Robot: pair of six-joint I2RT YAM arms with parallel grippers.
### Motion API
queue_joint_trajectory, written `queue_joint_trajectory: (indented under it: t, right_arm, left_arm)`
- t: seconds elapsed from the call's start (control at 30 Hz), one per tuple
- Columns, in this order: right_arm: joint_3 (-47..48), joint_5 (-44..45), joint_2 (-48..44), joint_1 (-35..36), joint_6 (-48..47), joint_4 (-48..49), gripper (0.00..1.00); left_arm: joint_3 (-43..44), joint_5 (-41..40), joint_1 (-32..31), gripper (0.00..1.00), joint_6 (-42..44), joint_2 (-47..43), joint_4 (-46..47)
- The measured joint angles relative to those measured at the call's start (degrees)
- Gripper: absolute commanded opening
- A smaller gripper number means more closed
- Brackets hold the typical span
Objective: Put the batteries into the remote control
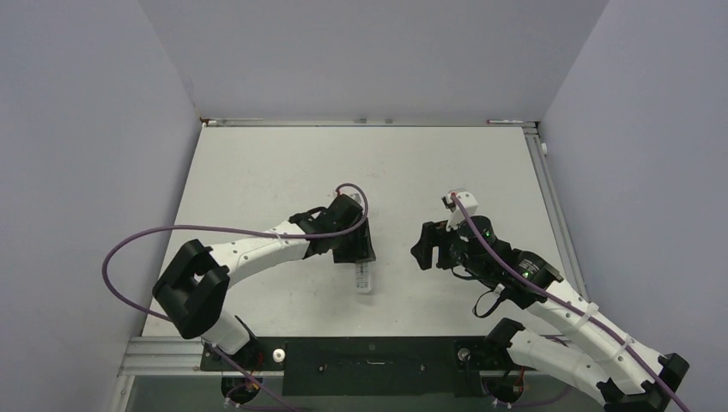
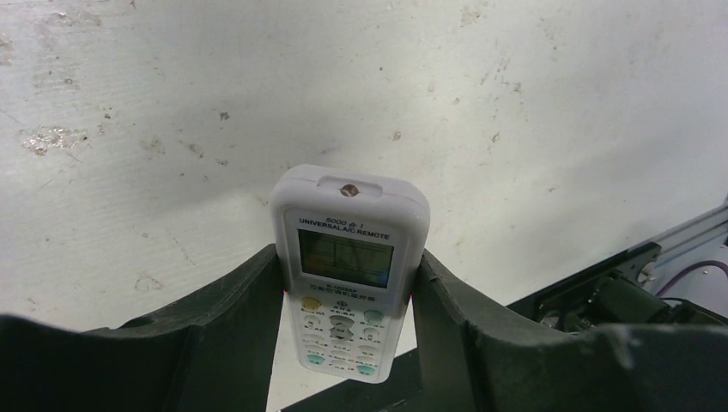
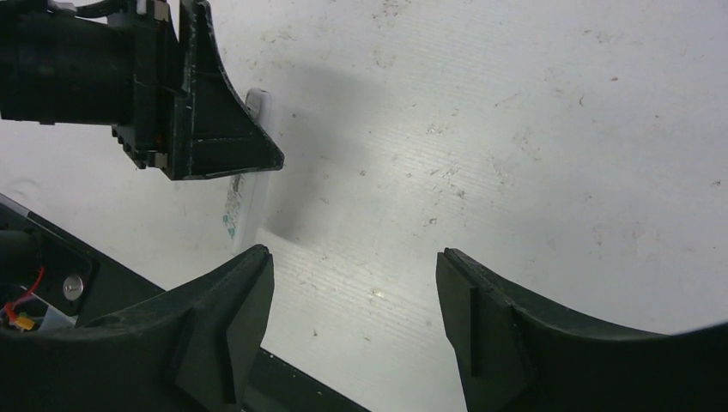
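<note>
The white remote control (image 2: 348, 266) is clamped by its long sides between my left gripper's (image 2: 348, 256) two black fingers. Its button face is toward the left wrist camera and its screen end sticks out past the fingertips. In the top view the remote (image 1: 366, 278) points from the left gripper (image 1: 355, 251) toward the near edge. My right gripper (image 1: 424, 247) is open and empty a little to the right. In the right wrist view its fingers (image 3: 249, 292) stand wide apart over bare table, with the remote (image 3: 248, 204) and left gripper (image 3: 202, 112) at upper left. The batteries are out of view.
The black base plate (image 1: 369, 352) of the arms runs along the near edge. A metal rail (image 1: 549, 197) borders the table's right side. Grey walls (image 1: 86, 129) close in the left, right and back. The purple cable (image 1: 154, 236) loops over the left side.
</note>
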Motion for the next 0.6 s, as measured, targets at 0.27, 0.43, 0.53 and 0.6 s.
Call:
queue_joint_trajectory:
  t: [0.27,0.43,0.53,0.6]
  right_arm:
    - [-0.11,1.27,-0.31,-0.02,0.15,-1.92,0.68]
    - [-0.13,2.49,-0.50,-0.07,0.13,-2.64,0.68]
    - [-0.13,2.99,-0.63,-0.04,0.09,-3.10,0.68]
    - [-0.13,3.50,-0.72,-0.04,0.07,-3.63,0.68]
  left_arm:
    - [2.25,-3.56,-2.05,0.07,-0.37,7.13,-0.70]
    - [3.13,-5.57,-2.80,0.22,-0.87,9.49,-0.94]
    - [3.34,-6.43,-3.10,0.35,-1.09,10.27,-1.03]
    - [3.39,-6.62,-3.19,0.38,-1.25,10.67,-1.03]
